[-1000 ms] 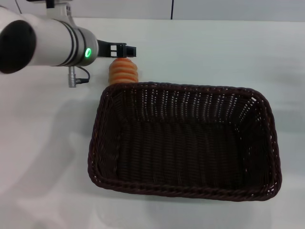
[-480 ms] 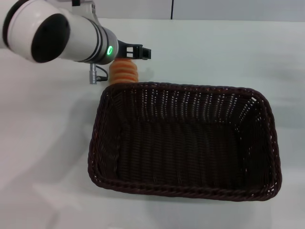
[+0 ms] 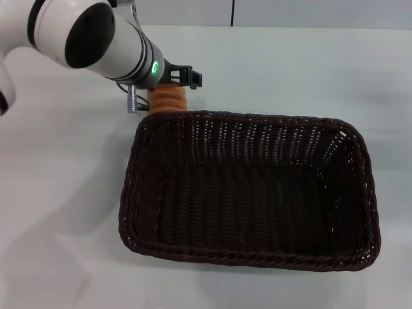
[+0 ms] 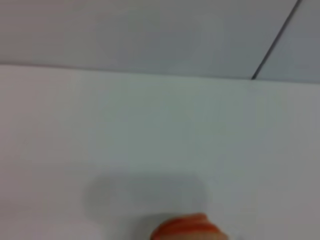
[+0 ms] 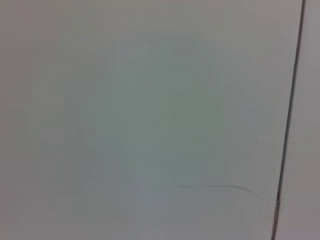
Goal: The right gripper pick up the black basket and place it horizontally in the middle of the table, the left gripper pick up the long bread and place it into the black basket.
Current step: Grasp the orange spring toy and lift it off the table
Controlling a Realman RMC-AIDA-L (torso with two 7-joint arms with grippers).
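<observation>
The fingers of the left gripper [image 3: 182, 76] sit directly over the long bread [image 3: 168, 98] at the far left of the scene; whether they are parted or closed on the loaf I cannot tell, since the black gripper body covers them in the head view and the left wrist view shows none of them. The right gripper appears in no view.

Nearest the robot stands the black basket [image 3: 136, 168], a large rectangular wicker container of dark brown-black weave with rounded corners and a braided rim. It lies lengthwise across the middle of the desk [image 3: 58, 225], upright, its opening facing up. Nothing lies inside it; only the woven floor and sloping walls show. No label or writing can be read on it.

Just beyond the basket's far left corner is the long bread, an oblong loaf with orange ridges and paler cream bands between them. Its near end sits close to the basket's rim, outside the basket, and its far end is hidden under the gripper. In the left wrist view only a small orange edge of the loaf [image 4: 187, 229] shows.

Behind it the rounded white left arm, with a green glowing light [image 3: 154, 65] near the wrist, reaches in from the far left. The white desk stretches on to a pale wall.
</observation>
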